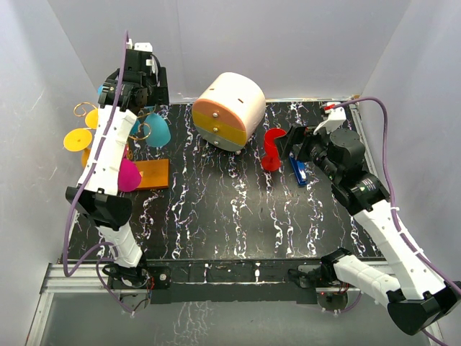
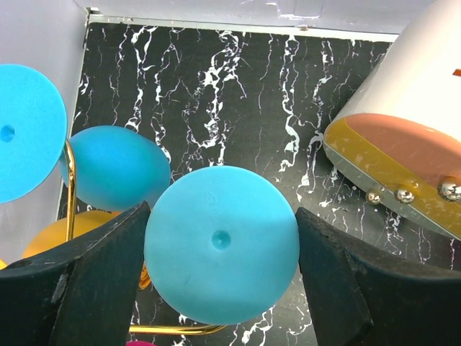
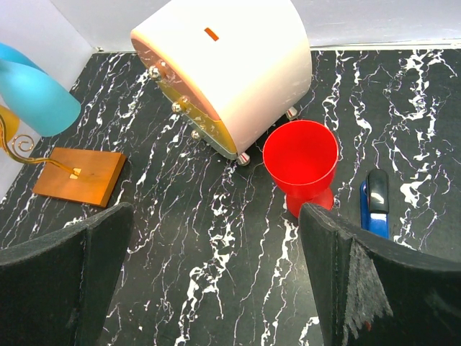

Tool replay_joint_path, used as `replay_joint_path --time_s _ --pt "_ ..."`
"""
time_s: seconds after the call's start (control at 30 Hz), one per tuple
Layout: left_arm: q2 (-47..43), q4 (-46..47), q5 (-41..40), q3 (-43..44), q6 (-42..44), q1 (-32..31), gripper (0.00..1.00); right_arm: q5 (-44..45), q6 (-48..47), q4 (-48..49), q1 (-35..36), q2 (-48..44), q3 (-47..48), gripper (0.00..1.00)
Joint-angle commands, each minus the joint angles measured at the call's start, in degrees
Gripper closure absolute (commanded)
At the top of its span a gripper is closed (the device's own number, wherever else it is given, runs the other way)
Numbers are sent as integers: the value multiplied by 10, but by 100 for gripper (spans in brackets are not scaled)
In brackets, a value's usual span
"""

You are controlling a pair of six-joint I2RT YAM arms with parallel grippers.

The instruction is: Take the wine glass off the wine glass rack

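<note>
Your left gripper [image 2: 223, 220] straddles the round foot of the blue wine glass [image 2: 220, 270], with one finger at each edge of it; you cannot tell whether they pinch it. The glass sits at the wine glass rack [image 2: 70, 189], whose gold wire shows left of the gripper. Your right gripper [image 3: 216, 216] is spread and empty, with a red cup [image 3: 300, 162] ahead of it on the worktop [image 3: 209, 245].

From above, your left arm [image 1: 104, 148] covers most of the wire rack [image 1: 85, 110], and the wrist hides its fingers. In the left wrist view the blue glass [image 2: 222, 245] shows only its foot, and you cannot tell whether the left gripper [image 2: 222, 216] presses it. A second blue disc [image 2: 25, 133] is cut off by the left edge, the drawer box [image 2: 403, 130] by the right. In the right wrist view the right finger [image 3: 374, 288] covers the blue object's [image 3: 371, 209] near end.
</note>
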Motion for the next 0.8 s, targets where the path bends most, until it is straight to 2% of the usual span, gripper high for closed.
replay_joint_path --time_s 0.0,0.63,0.77 --pt "-30 -5 19 25 4 4 41 0 2 30 -2 2 7 2" --pt "-120 1 54 -53 13 4 42 -20 28 28 -1 14 13 2" --pt "-129 3 17 -72 22 4 42 -28 33 28 -2 17 15 2"
